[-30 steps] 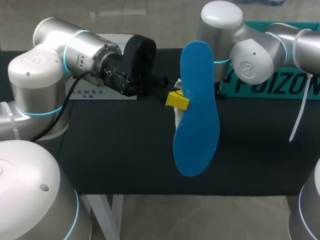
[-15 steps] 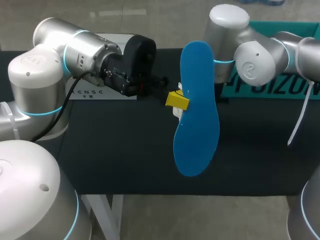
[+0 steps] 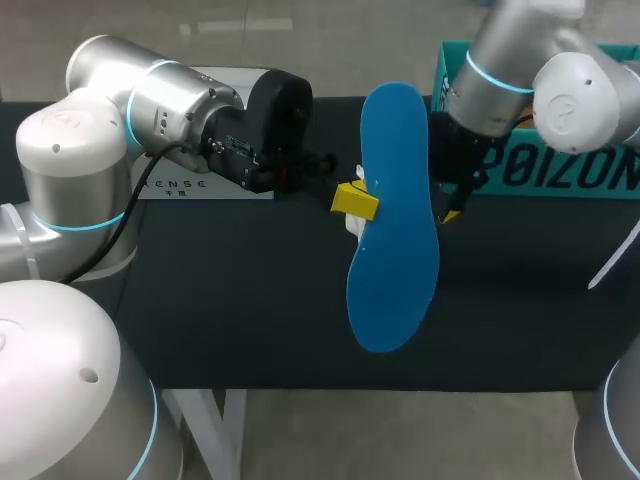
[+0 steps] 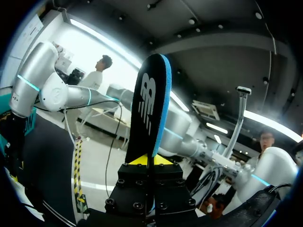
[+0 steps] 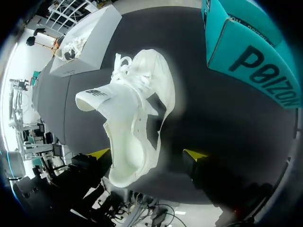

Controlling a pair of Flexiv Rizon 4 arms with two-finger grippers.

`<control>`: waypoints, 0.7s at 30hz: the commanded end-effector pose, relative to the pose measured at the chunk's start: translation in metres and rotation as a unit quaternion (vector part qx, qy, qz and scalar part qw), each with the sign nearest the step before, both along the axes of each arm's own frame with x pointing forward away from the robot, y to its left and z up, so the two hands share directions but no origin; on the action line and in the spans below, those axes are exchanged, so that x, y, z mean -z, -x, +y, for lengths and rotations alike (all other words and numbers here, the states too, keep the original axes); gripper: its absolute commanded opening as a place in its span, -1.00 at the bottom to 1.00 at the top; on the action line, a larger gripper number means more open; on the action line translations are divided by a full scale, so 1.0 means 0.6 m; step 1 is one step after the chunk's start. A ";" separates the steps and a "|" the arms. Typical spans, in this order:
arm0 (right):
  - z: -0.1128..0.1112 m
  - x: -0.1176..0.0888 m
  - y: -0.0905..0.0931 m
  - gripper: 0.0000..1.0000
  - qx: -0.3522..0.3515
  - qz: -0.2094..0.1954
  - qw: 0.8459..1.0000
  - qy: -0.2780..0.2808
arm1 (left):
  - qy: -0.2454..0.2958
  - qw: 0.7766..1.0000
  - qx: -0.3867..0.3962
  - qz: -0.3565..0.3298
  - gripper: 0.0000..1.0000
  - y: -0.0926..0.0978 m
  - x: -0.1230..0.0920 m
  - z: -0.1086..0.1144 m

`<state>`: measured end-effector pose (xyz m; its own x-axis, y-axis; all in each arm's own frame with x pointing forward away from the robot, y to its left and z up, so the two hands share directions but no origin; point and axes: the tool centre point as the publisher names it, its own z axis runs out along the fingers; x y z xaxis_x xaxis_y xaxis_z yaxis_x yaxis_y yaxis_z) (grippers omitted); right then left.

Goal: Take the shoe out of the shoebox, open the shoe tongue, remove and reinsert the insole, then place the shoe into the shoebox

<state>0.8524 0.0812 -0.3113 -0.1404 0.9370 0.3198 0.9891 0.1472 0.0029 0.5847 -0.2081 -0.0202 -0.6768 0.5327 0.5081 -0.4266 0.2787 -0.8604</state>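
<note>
**Currently: insole pinched aloft, shoe on the table**

Head view: the table [image 3: 240,320] has a black surface, and its near edge runs below the insole's lower end; a broad stretch of black lies between that edge and the left arm. One blue insole [image 3: 392,220] stands upright above the table, pinched at its edge by the left gripper [image 3: 355,200]; one teal shoebox [image 3: 545,170] sits at the far right, and one white box [image 3: 200,185] lies at the far left behind the left arm. The right gripper [image 3: 450,195] is just beside the insole's far side, in front of the shoebox; only a sliver of the white shoe [image 3: 355,228] shows past the insole.

Left wrist view: the jaws of the left gripper [image 4: 149,160] are pressed onto the insole [image 4: 150,99], which rises straight ahead of them.

Right wrist view: the fingers of the right gripper [image 5: 147,154] are spread wide; one shoe [image 5: 135,123] lies on the black surface ahead of them, tongue raised, apart from the shoebox [image 5: 246,61] and the white box [image 5: 87,42].
</note>
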 end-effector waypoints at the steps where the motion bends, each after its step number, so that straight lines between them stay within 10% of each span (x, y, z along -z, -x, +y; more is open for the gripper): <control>1: -0.012 -0.007 0.011 1.00 0.002 -0.006 1.000 -0.009 | 0.001 1.000 0.000 0.000 -1.00 0.001 0.001 -0.001; 7: -0.012 -0.007 0.011 1.00 0.002 -0.006 1.000 -0.009 | 0.001 1.000 0.000 0.000 -1.00 0.001 0.001 -0.001; 13: -0.014 -0.092 0.013 1.00 0.105 -0.032 0.970 -0.217 | 0.001 1.000 0.000 0.000 -1.00 0.001 0.001 -0.001; 21: -0.030 -0.210 0.030 1.00 0.100 -0.004 0.937 -0.335 | 0.001 1.000 0.000 0.000 -1.00 0.001 0.001 -0.001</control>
